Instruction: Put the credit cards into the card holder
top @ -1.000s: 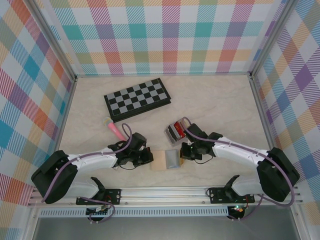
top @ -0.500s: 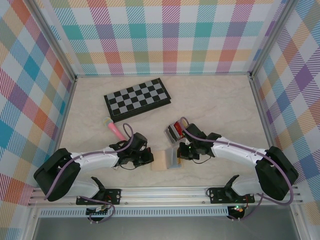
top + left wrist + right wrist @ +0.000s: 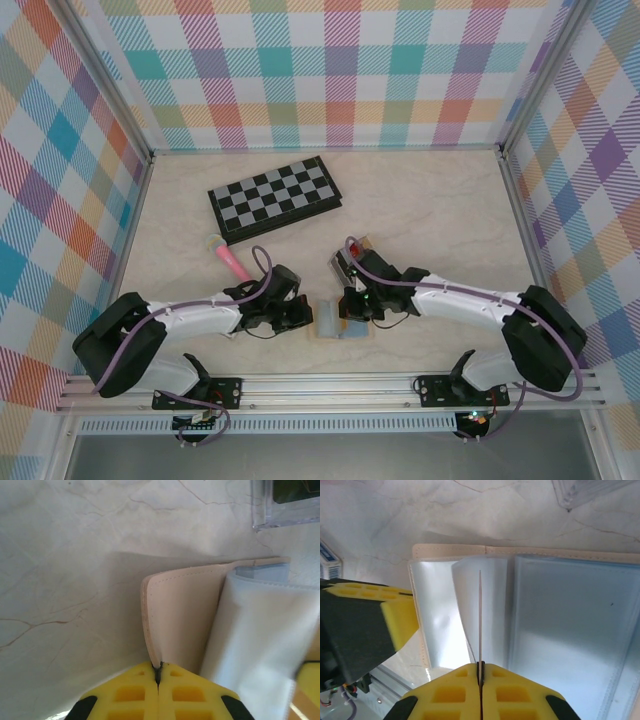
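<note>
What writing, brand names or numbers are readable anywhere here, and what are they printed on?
No text can be read in any view.
On the chessboard: only squares, no letters or numbers.
On the blue and white box at the edge of the right wrist view: small dark marks, too blurred to read.
On the tan wallet and its clear sleeve: nothing printed.

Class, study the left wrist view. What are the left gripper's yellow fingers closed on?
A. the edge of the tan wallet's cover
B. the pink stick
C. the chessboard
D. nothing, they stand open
A: the left gripper has its fingers pressed together, with the raised edge of the tan wallet cover pinched between them.
</note>
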{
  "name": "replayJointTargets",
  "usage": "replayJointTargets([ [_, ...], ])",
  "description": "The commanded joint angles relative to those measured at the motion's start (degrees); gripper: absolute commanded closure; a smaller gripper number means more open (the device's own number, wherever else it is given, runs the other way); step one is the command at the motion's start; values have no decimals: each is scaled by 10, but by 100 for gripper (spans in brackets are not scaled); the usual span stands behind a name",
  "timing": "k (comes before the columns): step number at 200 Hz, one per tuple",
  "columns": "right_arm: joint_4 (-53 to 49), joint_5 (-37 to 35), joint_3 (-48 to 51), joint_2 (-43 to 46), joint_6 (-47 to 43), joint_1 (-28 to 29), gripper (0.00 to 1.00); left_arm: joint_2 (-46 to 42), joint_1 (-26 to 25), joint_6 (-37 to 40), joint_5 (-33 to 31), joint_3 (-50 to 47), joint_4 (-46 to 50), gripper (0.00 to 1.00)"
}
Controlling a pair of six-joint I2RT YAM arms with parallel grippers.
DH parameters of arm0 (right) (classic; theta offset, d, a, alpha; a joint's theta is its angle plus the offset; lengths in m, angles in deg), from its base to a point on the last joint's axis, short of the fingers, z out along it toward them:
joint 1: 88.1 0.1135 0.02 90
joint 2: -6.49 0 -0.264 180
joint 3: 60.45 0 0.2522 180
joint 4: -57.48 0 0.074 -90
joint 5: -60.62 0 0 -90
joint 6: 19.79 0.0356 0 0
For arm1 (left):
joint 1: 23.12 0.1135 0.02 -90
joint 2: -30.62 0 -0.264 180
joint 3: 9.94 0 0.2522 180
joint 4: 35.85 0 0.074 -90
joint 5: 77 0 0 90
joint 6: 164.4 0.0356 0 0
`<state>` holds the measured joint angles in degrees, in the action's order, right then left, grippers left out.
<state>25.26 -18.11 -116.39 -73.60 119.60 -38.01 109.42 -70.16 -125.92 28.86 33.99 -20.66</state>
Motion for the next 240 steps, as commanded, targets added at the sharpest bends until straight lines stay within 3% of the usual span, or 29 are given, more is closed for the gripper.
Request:
replayJointTargets([
  [1,10,-25,3,-11,22,3,94,-8,-9,2,-9,10,17,88],
  [36,19,-28,23,-1,31,3,94,-47,-8,1,-39,-5,41,63],
  [68,40,-8,30,-1,30,3,94,-60,-8,3,-40,-10,29,49],
  [98,95,33,32,14,30,3,92,-40,-9,12,-25,3,21,52],
  [137,115,46,30,-1,36,3,90,-1,-9,12,-16,11,10,67],
  [172,146,66,39,-6,50,3,87,12,-12,7,-17,16,7,92],
  [212,111,47,30,-8,46,3,90,16,-15,-8,-25,10,-3,92],
  [240,87,22,38,-29,63,3,92,0,-18,-11,-43,10,19,86],
])
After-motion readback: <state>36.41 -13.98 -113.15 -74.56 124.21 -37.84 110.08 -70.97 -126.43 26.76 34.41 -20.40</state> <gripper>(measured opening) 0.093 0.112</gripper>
